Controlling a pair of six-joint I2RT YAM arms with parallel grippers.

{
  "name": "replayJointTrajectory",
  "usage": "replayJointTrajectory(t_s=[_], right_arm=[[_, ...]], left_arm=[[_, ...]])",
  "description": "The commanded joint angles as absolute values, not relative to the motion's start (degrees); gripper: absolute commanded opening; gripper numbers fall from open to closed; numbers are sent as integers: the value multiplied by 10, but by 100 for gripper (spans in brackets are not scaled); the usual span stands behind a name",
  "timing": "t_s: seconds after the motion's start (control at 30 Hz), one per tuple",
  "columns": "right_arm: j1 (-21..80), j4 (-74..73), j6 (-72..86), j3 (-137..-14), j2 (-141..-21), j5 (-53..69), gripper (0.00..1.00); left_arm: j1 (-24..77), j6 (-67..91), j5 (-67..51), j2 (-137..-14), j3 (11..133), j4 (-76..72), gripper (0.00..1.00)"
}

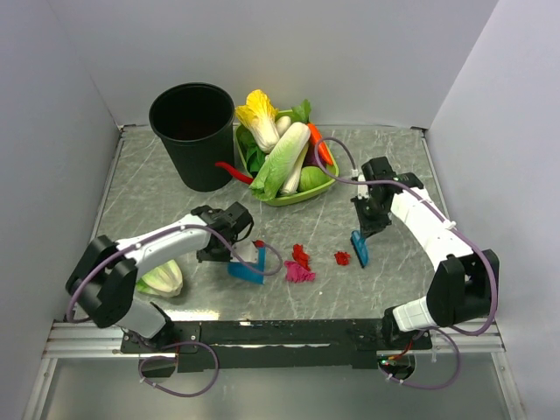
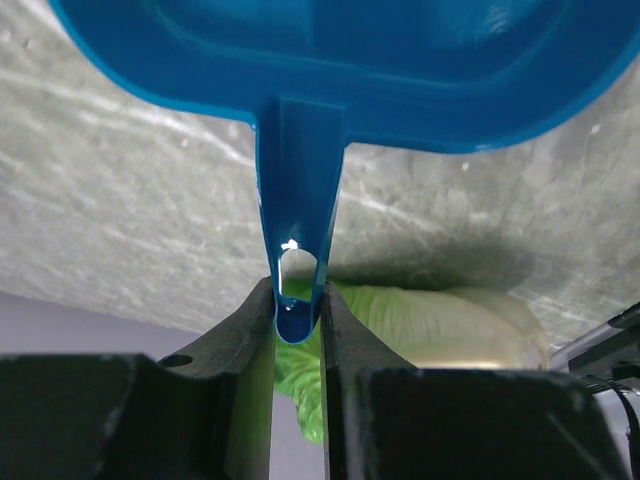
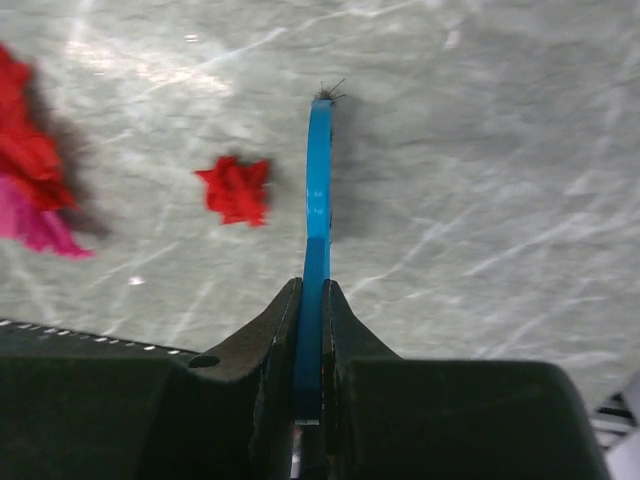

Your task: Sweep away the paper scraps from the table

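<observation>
Paper scraps lie on the table (image 1: 175, 188) near its front middle: a red bit (image 1: 342, 257), a red strip (image 1: 300, 254) above a magenta wad (image 1: 298, 273), and a small red bit (image 1: 258, 243) by the dustpan. My left gripper (image 1: 229, 248) is shut on the handle of a blue dustpan (image 1: 247, 269), whose pan fills the top of the left wrist view (image 2: 350, 70). My right gripper (image 1: 367, 220) is shut on a blue brush (image 1: 360, 248), seen edge-on in the right wrist view (image 3: 318, 190), bristles on the table just right of the red bit (image 3: 235, 189).
A black bin (image 1: 193, 133) stands at the back left. A green bowl (image 1: 302, 194) of vegetables, with carrot (image 1: 320, 143) and red chili (image 1: 233, 171), sits behind the scraps. A cabbage (image 1: 163, 278) lies at the front left. White walls close in three sides.
</observation>
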State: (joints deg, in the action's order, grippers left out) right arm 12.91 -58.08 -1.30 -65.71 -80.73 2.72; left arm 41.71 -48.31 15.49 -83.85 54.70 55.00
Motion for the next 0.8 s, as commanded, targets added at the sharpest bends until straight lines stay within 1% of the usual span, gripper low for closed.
replayJointTrajectory(t_s=[0.0, 0.1, 0.23, 0.4, 0.47, 0.53, 0.63, 0.77], right_arm=[[158, -574, 42, -660, -815, 126, 0], [184, -562, 60, -671, -837, 177, 0], [249, -536, 79, -702, -874, 248, 0], [285, -523, 108, -774, -921, 323, 0], [286, -532, 100, -794, -920, 320, 0], [285, -540, 83, -797, -902, 278, 0], [285, -554, 34, -785, -870, 220, 0], [284, -568, -25, -785, -825, 187, 0]], left_arm=[[434, -461, 133, -870, 587, 537, 1], [460, -451, 118, -891, 604, 524, 1], [491, -429, 94, -938, 632, 515, 1], [504, -364, 41, -993, 699, 514, 1], [504, -345, 19, -1002, 707, 505, 1], [503, -318, 5, -990, 700, 483, 1], [503, -292, -6, -958, 666, 434, 1], [498, -269, -8, -923, 628, 370, 1]])
